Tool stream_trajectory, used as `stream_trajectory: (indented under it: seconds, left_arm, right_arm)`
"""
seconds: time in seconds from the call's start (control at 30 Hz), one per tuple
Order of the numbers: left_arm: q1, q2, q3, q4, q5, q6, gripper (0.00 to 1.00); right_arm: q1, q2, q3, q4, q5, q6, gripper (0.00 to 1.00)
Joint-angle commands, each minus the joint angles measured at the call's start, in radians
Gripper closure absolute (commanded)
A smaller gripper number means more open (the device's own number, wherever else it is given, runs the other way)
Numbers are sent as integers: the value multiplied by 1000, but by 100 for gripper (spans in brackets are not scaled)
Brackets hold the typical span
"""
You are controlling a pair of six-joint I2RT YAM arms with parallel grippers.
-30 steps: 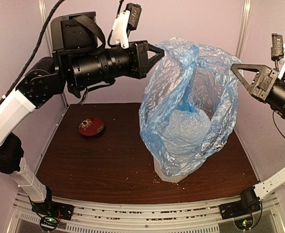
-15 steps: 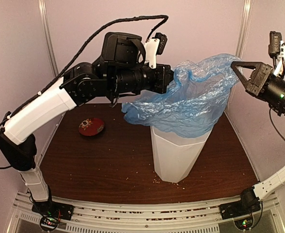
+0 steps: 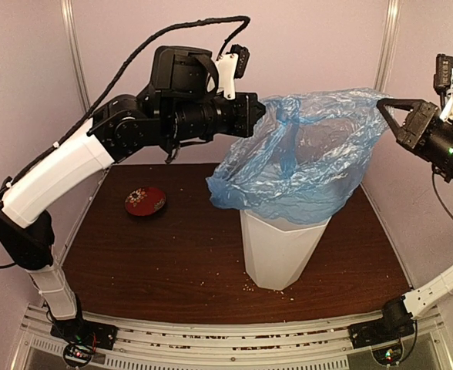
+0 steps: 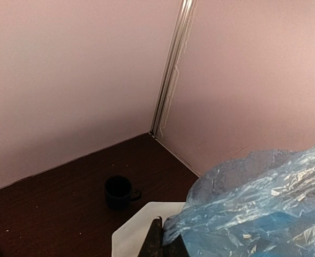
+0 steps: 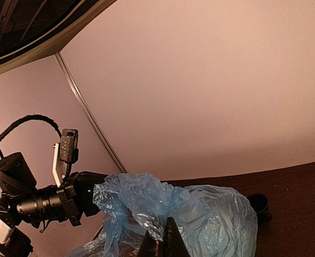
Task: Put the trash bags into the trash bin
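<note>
Pinching the bag (image 3: 307,158) at opposite edges, L gripper (image 3: 260,116) & R gripper (image 3: 381,102) are both clamping the film, stretching it wide just above the bin (image 3: 280,250). Bag's underside is sagging onto bin's rim; mug (image 4: 118,191) is sitting behind.

A small red dish (image 3: 145,201) lies on the left of the dark brown tabletop (image 3: 172,254) (pale crumbs (image 3: 248,288) scattered about). A dark mug (image 4: 118,191) stands upright near the back corner.

Light-blue bag (image 3: 303,154), white bin (image 3: 276,250), red speckled dish (image 3: 145,200)
</note>
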Motion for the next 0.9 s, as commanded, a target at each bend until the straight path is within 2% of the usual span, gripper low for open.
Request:
stream_trajectory:
  seconds: [0.0, 0.1, 0.17, 0.23, 0.37, 0.53, 0.63, 0.73, 0.87]
  left_arm:
    - [44, -62, -44, 37, -3, -21, 100]
    - [53, -47, -64, 35, 9, -23, 100]
    - [52, -40, -77, 37, 3, -25, 100]
    - [53, -46, -103, 52, -11, -22, 100]
    - [66, -53, -124, 64, -30, -8, 100]
    - [82, -46, -116, 76, -31, -5, 100]
    - [83, -40, -119, 95, -20, -7, 100]
    - [84, -32, -121, 104, 4, -19, 100]
    - [84, -36, -142, 105, 58, -34, 100]
  right_arm:
    - [-13, 56, 37, -67, -47, 51, 97]
    - [-38, 137, 94, -118, -171, 44, 76]
    - [-39, 147, 137, -175, -229, 95, 68]
    - [-39, 89, 125, -190, -263, 148, 65]
    - [-39, -153, -6, -134, -278, 192, 57]
    - [-38, -323, -93, -224, -131, 272, 52]
    - [-39, -291, -82, -341, 4, 307, 56]
    - [-38, -217, -46, -479, 152, 364, 69]
    - [-39, -180, -81, -415, 222, 302, 90]
